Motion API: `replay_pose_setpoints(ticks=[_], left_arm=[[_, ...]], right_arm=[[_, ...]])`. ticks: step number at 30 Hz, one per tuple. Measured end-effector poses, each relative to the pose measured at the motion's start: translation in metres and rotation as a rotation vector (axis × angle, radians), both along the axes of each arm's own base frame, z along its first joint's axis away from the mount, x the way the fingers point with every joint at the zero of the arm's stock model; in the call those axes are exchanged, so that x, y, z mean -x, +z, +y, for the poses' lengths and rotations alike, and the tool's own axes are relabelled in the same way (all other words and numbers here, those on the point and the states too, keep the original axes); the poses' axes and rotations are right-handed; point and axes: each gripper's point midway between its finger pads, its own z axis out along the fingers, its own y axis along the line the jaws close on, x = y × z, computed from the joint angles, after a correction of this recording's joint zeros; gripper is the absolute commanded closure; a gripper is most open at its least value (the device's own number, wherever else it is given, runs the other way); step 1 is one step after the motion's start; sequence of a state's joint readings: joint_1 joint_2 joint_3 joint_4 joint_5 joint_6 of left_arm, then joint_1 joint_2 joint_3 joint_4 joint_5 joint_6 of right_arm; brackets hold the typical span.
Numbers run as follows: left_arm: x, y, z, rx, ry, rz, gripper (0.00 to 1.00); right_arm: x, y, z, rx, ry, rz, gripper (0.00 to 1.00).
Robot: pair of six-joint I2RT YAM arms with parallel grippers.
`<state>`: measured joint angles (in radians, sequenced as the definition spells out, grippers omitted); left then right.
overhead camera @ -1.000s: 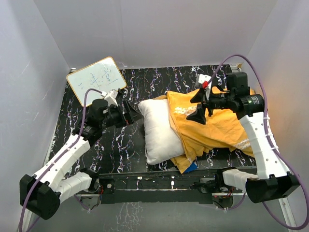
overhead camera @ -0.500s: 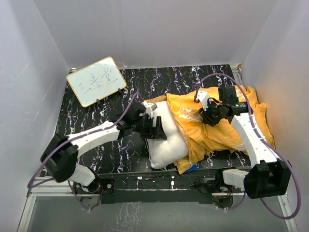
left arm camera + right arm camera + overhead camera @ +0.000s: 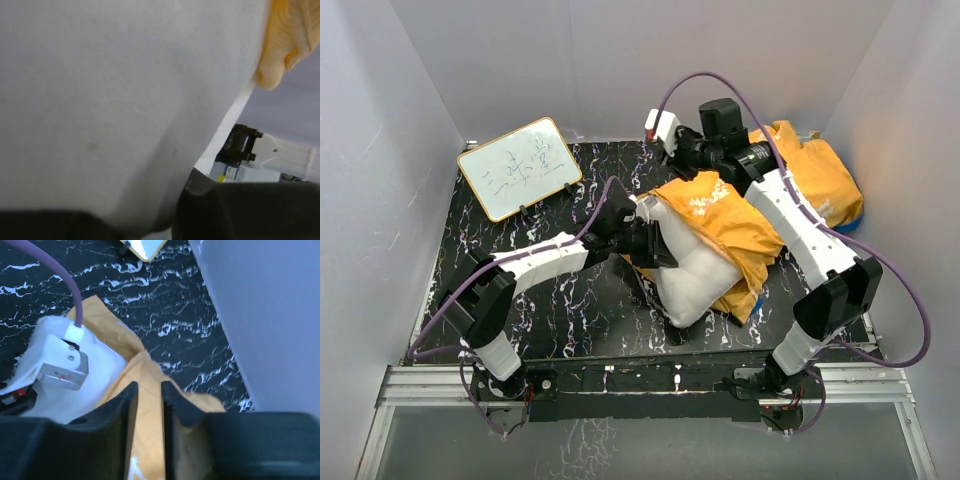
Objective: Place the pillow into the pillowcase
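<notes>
My black table (image 3: 550, 310) inside white walls (image 3: 620, 70) holds one whiteboard (image 3: 518, 167), one pillow (image 3: 695, 275) and one pillowcase (image 3: 730, 215); my right gripper (image 3: 149, 390) holds nothing; my left gripper (image 3: 650, 240), I can't tell.

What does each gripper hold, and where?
Right gripper holds nothing, in the air above the pillowcase. Left gripper is against the pillow; hold cannot be told.

Pillow (image 3: 695, 282) partly in pillowcase (image 3: 740, 225), ctr-right.

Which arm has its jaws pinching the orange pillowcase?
Neither: the orange pillowcase lies beyond the right gripper's empty jaws. The left gripper is instead pressed against the white pillow.
</notes>
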<state>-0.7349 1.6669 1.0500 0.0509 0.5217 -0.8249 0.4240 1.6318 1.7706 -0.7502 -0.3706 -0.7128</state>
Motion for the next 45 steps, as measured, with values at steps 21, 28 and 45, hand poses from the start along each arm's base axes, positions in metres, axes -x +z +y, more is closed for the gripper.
replay_pose_setpoints(ticks=[21, 28, 45], left_arm=[[0.049, 0.118, 0.06, -0.069, -0.132, -0.848, 0.07], [0.07, 0.025, 0.035, -0.426, -0.611, -1.111, 0.03], [0.002, -0.003, -0.003, -0.67, -0.612, -1.262, 0.98]], right_arm=[[0.137, -0.059, -0.131, -0.226, -0.147, 0.306, 0.0], [0.157, -0.159, -0.148, -0.155, -0.266, 0.594, 0.09], [0.122, -0.15, -0.135, -0.208, -0.269, 0.57, 0.92]])
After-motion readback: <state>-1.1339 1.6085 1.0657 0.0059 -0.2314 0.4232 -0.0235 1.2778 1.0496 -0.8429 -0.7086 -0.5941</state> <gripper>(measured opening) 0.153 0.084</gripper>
